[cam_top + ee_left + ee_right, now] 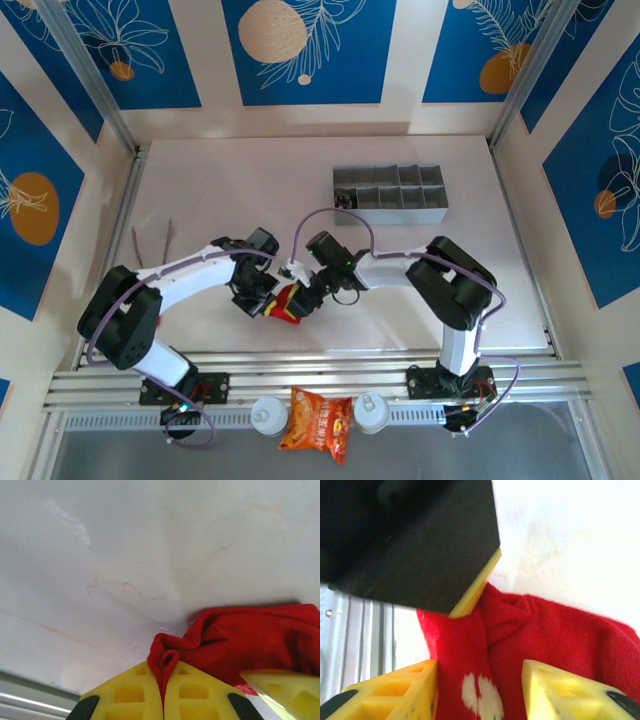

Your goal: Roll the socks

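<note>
One red sock (250, 645) is held at its bunched edge by the clenched left pincer (164, 666); its length is laid rightward on the surface (150, 540), between the jaws of the released right pincer (479, 672).

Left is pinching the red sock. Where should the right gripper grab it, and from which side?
Grab the raised fold of the red sock just beyond its white mark, coming in from the right, where the right gripper sits: its open fingers straddle that ridge. The left gripper is shut on the bunched edge opposite, so stop short.
</note>
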